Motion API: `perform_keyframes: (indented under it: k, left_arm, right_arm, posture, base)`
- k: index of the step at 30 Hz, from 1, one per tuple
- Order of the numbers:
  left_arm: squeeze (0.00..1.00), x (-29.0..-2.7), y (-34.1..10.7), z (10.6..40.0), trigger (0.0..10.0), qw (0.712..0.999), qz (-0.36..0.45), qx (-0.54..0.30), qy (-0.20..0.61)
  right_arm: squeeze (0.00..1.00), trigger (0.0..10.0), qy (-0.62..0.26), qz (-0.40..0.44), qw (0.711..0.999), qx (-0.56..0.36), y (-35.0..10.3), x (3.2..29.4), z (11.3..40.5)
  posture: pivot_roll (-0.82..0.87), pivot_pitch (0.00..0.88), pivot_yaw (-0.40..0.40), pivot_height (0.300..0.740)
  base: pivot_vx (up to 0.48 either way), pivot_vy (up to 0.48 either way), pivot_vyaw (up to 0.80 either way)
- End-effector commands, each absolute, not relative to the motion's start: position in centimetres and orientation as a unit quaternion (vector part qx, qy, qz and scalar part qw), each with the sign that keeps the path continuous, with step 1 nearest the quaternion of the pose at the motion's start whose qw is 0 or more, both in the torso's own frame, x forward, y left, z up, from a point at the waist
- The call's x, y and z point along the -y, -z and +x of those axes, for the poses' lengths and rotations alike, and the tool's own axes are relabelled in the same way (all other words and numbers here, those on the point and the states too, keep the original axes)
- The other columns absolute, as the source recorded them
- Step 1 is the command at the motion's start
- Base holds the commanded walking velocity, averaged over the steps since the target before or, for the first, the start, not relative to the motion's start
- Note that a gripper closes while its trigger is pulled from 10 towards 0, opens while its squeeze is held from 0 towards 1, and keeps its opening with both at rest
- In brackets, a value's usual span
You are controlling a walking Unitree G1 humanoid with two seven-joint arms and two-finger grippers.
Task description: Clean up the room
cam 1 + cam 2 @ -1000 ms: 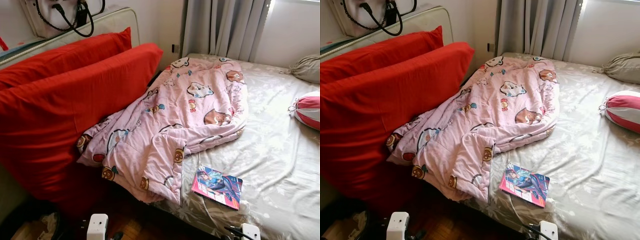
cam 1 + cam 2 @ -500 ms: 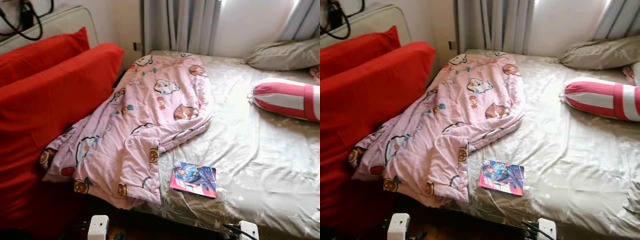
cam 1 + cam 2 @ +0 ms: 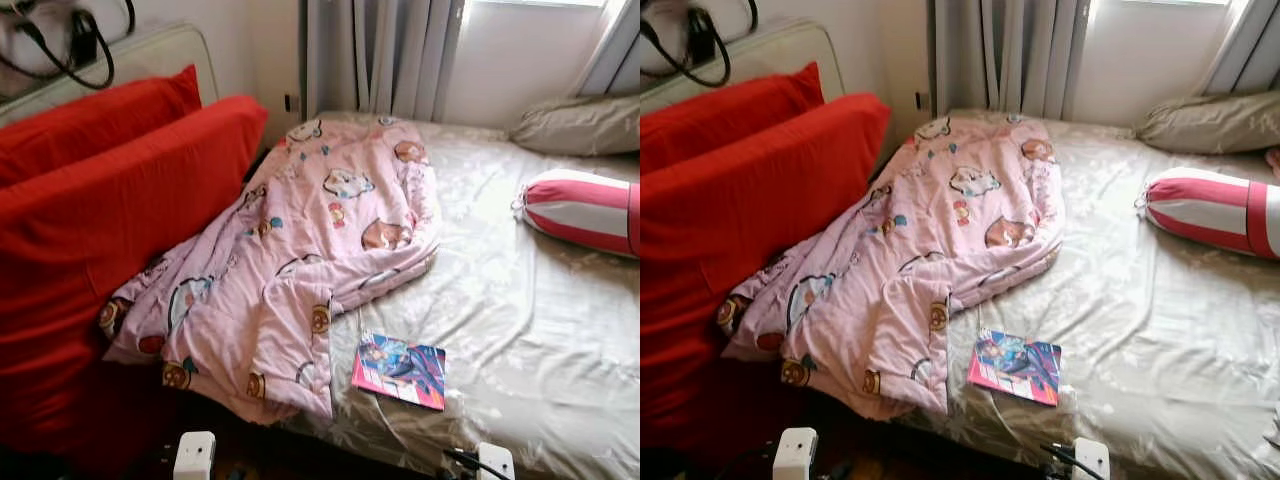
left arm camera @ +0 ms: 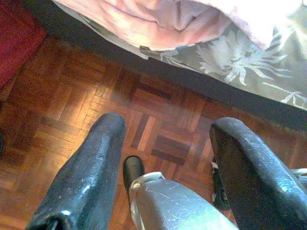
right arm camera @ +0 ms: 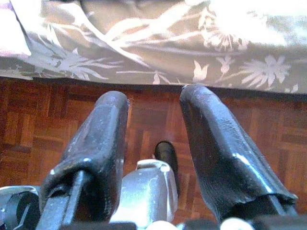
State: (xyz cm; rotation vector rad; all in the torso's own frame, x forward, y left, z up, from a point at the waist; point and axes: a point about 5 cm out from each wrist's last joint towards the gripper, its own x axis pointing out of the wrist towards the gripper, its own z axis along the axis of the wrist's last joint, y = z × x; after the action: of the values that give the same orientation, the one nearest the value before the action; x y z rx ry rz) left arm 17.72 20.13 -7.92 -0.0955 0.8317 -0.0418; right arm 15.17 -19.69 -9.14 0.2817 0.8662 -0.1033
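The thin magazine with the bright pink-and-blue illustrated cover (image 3: 399, 371) lay flat on the bed's pale grey-gold flowered sheet (image 3: 520, 300), close to the near edge and just beside the hanging corner of the rumpled pink cartoon-print quilt (image 3: 300, 260) — beside it, not under it, as far as the head views showed. Its long axis ran roughly along the bed edge, tilted a little so that the end toward the robot's right sat nearer the edge. The quilt spread from the far end of the bed down toward the big red cushions (image 3: 110, 220) on the robot's left, with one flap spilling over the mattress side. A pink-and-white striped bolster (image 3: 580, 210) and a grey-green pillow (image 3: 570, 125) lay well apart, at the far right. Both arms hung low over the brown parquet floor (image 4: 72, 96), below the mattress edge. The left end effector (image 4: 163, 143) had its two black fingers held wide with nothing between them, and the quilt's drooping hem showed ahead of it; the right end effector (image 5: 153, 120) was likewise spread and empty, facing the flowered sheet. Judged from this, the magazine lay up and forward from both, and somewhat to the robot's right of centre — so the right arm seemed the nearer one for lifting it, while the left stood closer to the quilt.
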Motion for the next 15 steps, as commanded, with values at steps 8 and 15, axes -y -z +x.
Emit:
perform_keyframes:
  k: [8, 15]
  left_arm:
    - [0.0, -20.19, 8.27, 17.08, 10.0, 0.908, -0.047, -0.417, 0.015]
    - [0.0, -20.12, 8.34, 17.0, 10.0, 0.906, -0.038, -0.421, 0.018]
  right_arm:
    - [0.0, 10.0, 0.061, 0.152, 0.892, -0.421, 9.26, 19.58, 15.06]
    - [0.0, 10.0, 0.064, 0.15, 0.892, -0.421, 9.27, 19.4, 15.14]
  posture:
    - [0.04, 0.0, -0.002, 0.74]
    - [0.04, 0.0, -0.003, 0.74]
  base:
    - [0.276, 0.0, -0.26]
    - [0.151, 0.0, -0.56]
